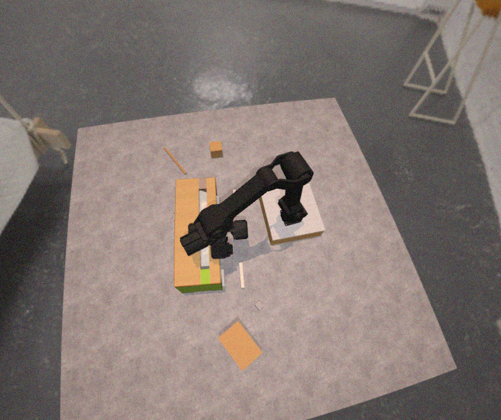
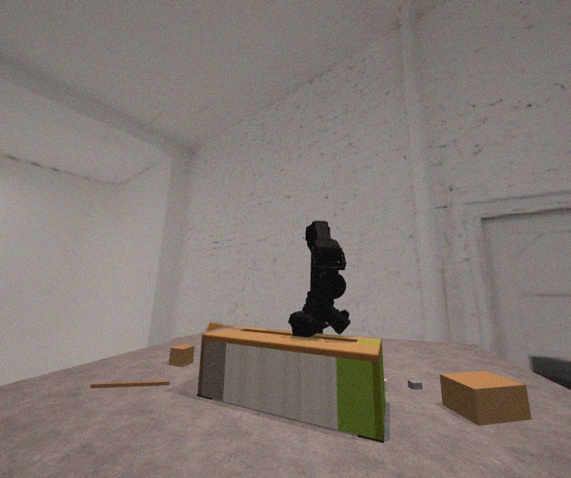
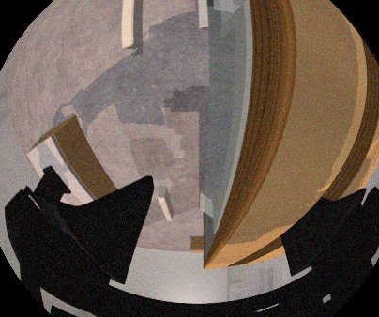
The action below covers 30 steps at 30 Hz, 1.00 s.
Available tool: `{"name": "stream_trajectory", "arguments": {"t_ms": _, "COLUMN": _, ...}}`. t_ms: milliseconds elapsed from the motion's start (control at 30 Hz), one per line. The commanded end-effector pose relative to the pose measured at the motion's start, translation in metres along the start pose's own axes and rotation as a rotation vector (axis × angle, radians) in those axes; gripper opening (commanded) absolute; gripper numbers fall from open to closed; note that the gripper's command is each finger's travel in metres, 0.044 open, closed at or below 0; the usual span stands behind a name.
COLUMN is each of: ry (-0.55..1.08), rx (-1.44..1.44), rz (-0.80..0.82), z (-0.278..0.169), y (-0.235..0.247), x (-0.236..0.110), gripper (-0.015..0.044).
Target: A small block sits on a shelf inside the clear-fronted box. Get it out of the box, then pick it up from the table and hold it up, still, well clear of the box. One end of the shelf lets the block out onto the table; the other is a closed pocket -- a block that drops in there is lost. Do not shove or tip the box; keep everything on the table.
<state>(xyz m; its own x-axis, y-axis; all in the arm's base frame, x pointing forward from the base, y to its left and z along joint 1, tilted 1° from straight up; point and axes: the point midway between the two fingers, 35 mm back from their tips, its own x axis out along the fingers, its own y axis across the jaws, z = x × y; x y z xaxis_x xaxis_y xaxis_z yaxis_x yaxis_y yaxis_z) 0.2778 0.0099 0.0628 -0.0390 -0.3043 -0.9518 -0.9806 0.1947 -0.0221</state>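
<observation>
The box (image 1: 187, 212) (image 2: 275, 377) (image 3: 303, 104) has an orange top with a long slot, and one end is green (image 1: 204, 275) (image 2: 357, 391). My gripper (image 1: 218, 237) (image 2: 320, 329) (image 3: 211, 182) is open and empty. It points down at the top of the box, near its middle. In the wrist view one finger is over the orange top and the other is on the table side of the clear front pane (image 3: 224, 104). I see no block on the shelf; the inside is mostly hidden. A small grey cube (image 1: 258, 305) (image 2: 414, 384) lies on the table beyond the green end.
An orange cube (image 1: 216, 148) (image 2: 181, 355) and a thin orange stick (image 1: 174, 160) (image 2: 129, 383) lie past the far end of the box. A white stick (image 1: 241, 274) (image 3: 129, 7) lies beside the box. A flat orange block (image 1: 239, 345) (image 2: 484, 396) lies nearer the front. The arm's plinth (image 1: 305, 225) stands to the right.
</observation>
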Motion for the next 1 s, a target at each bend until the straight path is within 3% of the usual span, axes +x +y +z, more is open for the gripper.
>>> {"name": "stream_trajectory", "arguments": {"t_ms": 0, "ry": 0.004, "rx": -0.001, "rz": -0.004, "z": -0.010, "y": 0.000, "x": 0.003, "gripper": 0.0400}}
{"name": "stream_trajectory", "arguments": {"t_ms": 967, "ry": 0.010, "rx": -0.001, "rz": -0.004, "z": -0.070, "y": -0.001, "x": 0.024, "gripper": 0.0400}}
